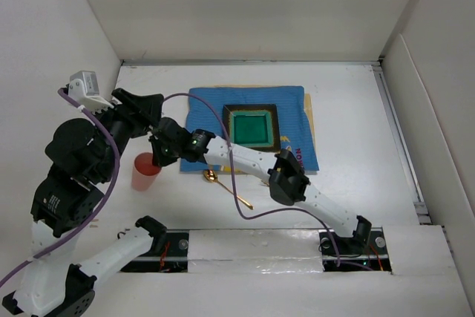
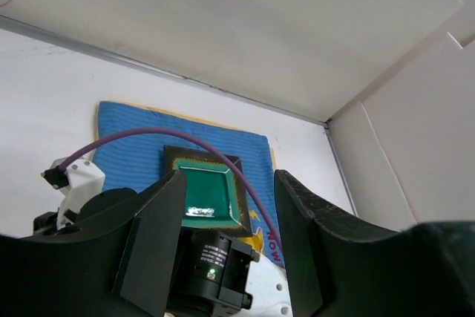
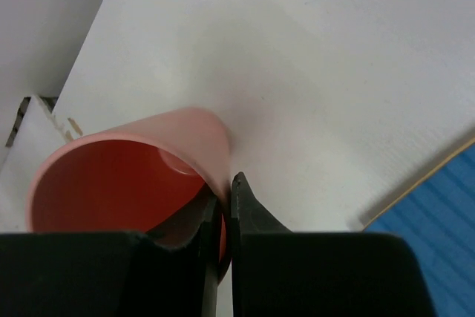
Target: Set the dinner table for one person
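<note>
White dinner table (image 1: 356,109), matte, plain. Blue placemat (image 1: 293,105) lies flat toward the far middle. Pink cup (image 1: 146,172) upright, left of the mat and apart from it. Gold spoon (image 1: 230,191) lies near the mat's near-left corner, handle angled toward the near edge.

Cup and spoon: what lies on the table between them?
Only bare table, as the top view shows. The cup stands left of the spoon; the right gripper pinches the cup's rim.
</note>
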{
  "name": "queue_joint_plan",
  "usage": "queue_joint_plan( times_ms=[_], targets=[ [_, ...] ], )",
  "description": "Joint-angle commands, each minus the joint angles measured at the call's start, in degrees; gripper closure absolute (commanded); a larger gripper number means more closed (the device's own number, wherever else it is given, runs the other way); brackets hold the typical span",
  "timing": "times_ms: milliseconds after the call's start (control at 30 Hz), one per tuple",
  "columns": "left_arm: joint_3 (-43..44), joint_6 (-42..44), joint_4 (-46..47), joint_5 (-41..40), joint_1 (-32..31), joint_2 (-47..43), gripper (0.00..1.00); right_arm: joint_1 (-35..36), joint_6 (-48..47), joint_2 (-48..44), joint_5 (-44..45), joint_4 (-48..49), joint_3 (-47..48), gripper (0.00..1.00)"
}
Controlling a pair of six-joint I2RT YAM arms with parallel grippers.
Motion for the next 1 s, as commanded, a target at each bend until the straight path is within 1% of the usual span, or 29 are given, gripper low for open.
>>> queue_joint_plan(
  times_ms=[0,33,100,133,200,233,267,333,367,433,467,500,567,600,700,833,933,967],
  targets=[
    [-0.8,2.3,3.2,-0.2,0.3,0.6,0.53,-1.6,0.9,-8.0,3.4,8.1,-4.1,1.00],
    [-1.0,2.5,3.4,-0.1,0.3,0.8,0.53,-2.4,1.3,-12.2,3.4,9.5,-7.1,1.00],
    [-2.0,2.7,4.3,0.2,0.3,1.5,0.53,-4.7,1.3,-16.0,4.4,9.1,-9.4,1.00],
    [-2.3,2.7,4.4,0.5,0.3,1.8,0.53,-7.4,0.1,-19.7,5.0,7.9,-11.7,1.00],
    [-3.6,2.6,5.2,1.7,0.3,3.2,0.53,-10.8,-1.4,-23.5,6.8,6.5,-14.6,1.00],
    [-4.2,2.6,5.4,2.1,0.3,3.5,0.53,-14.8,-3.1,-25.4,7.3,4.9,-16.4,1.00],
    [-5.3,2.5,5.7,2.4,0.3,4.0,0.54,-17.1,-3.7,-28.4,7.3,4.1,-19.7,1.00],
    [-6.2,2.3,6.1,3.5,0.3,5.9,0.54,-21.9,-5.5,-31.0,7.2,1.9,-22.7,1.00],
    [-7.2,2.4,6.8,4.9,0.3,6.6,0.54,-26.3,-6.1,-33.4,7.4,1.2,-25.3,1.00],
    [-8.3,2.6,7.1,6.2,0.3,8.5,0.56,-30.5,-8.0,-35.1,9.2,-0.6,-27.2,1.00],
    [-10.4,2.5,8.2,7.6,0.3,9.5,0.56,-36.4,-8.9,-35.9,9.0,-2.3,-28.0,1.00],
    [-10.4,2.5,8.2,7.6,0.3,9.8,0.56,-36.5,-8.9,-36.0,9.5,-2.3,-27.9,1.00],
    [-12.3,2.3,9.5,8.6,0.3,10.5,0.56,-39.9,-10.7,-35.9,9.6,-4.0,-27.8,1.00],
    [-13.0,2.3,10.2,8.8,0.3,11.2,0.56,-42.9,-11.1,-35.1,10.2,-4.7,-27.1,1.00],
    [-14.2,2.3,10.7,9.5,0.3,13.2,0.56,-47.5,-12.3,-32.5,10.1,-6.9,-25.0,1.00],
    [-15.5,2.3,12.0,9.8,-0.2,14.4,0.56,-50.4,-13.5,-28.8,11.2,-10.6,-21.6,1.00],
    [-16.5,2.0,13.0,10.1,-0.2,14.9,0.56,-51.1,-13.4,-28.3,12.4,-10.8,-23.1,1.00],
    [-16.9,2.0,13.2,10.1,-0.2,14.9,0.56,-51.7,-13.5,-28.5,12.7,-10.4,-25.3,1.00]
  ],
)
